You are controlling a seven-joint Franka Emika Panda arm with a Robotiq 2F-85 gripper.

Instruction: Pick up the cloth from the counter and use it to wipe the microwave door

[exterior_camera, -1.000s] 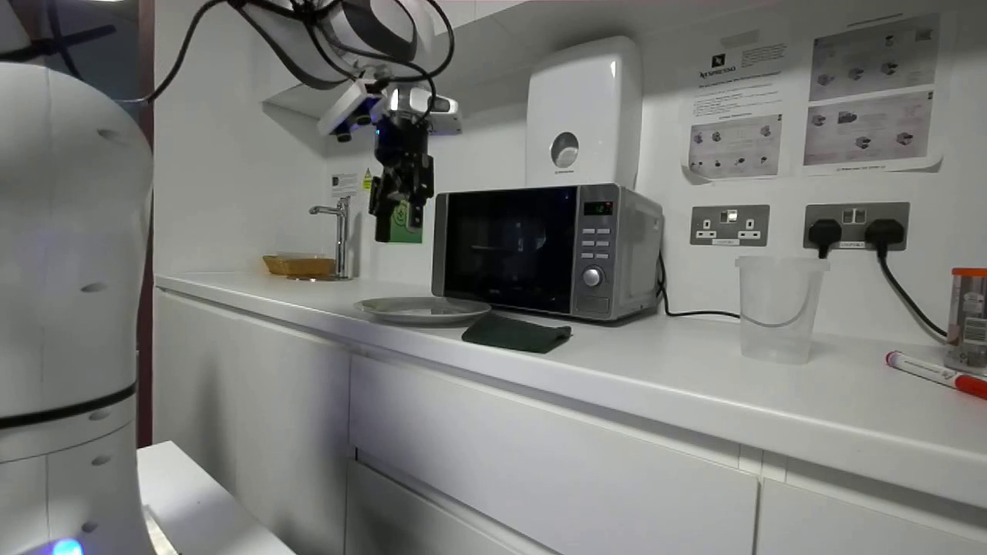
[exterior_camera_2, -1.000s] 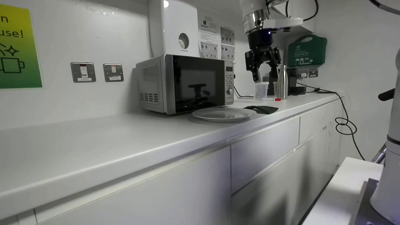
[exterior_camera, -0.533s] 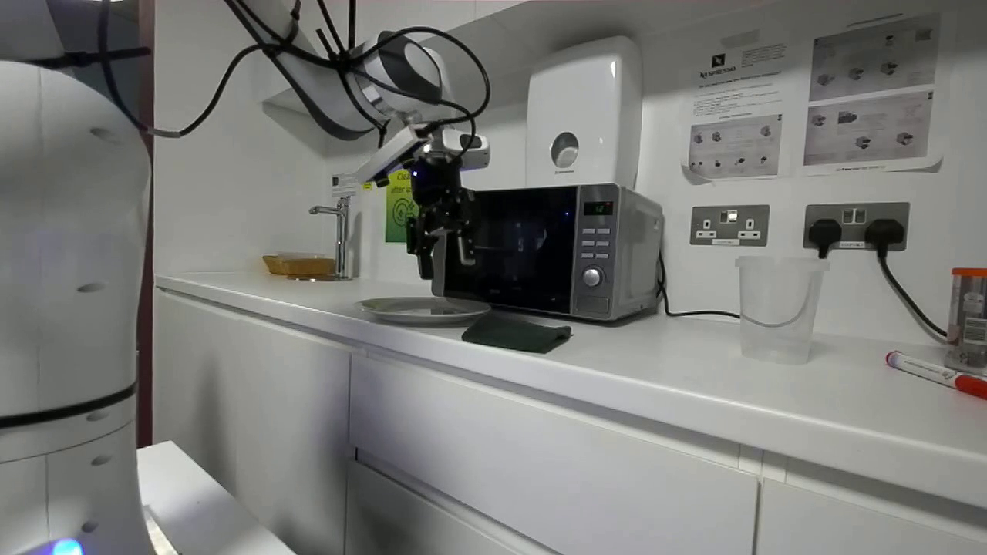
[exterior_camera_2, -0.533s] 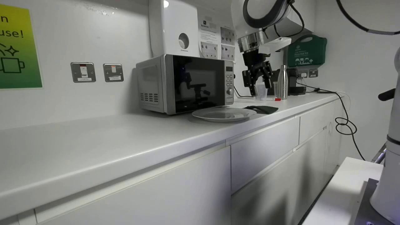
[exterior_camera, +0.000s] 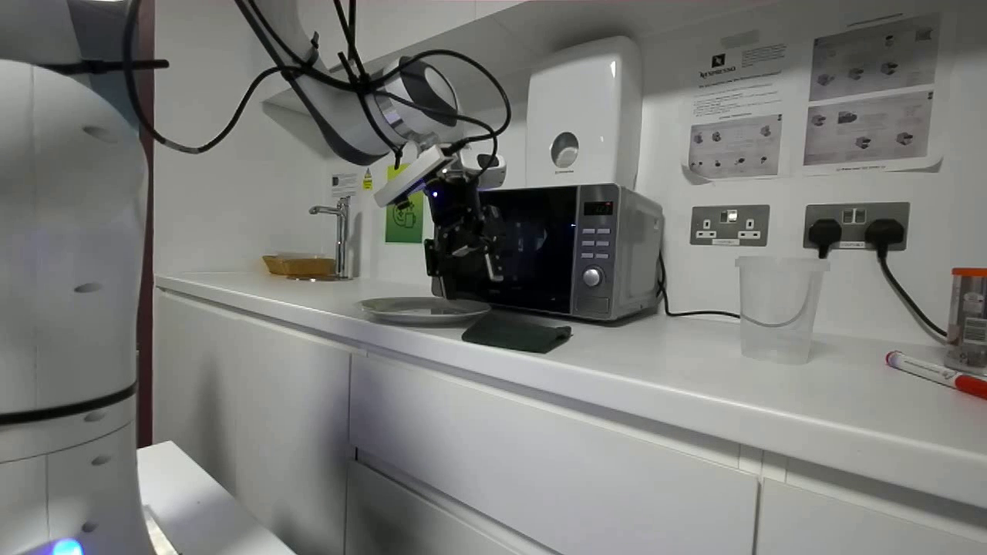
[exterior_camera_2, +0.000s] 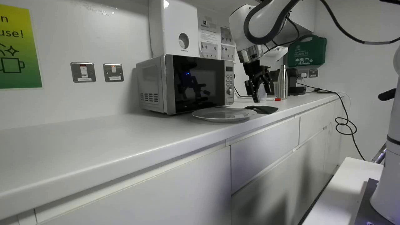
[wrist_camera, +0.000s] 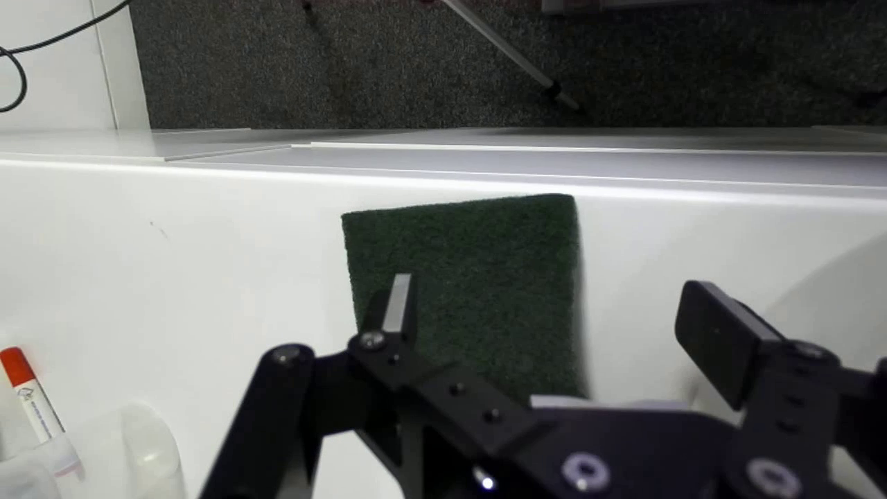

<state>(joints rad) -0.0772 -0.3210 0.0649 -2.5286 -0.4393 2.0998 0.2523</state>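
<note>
Lying on the counter (wrist_camera: 229, 277), the dark cloth (wrist_camera: 478, 277) is below and apart from the wide-spread gripper (exterior_camera: 471, 280).

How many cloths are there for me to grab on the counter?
1: the dark green cloth on the counter, near its front edge, beside the plate and in front of the microwave. Another could be hidden behind the microwave.
</note>
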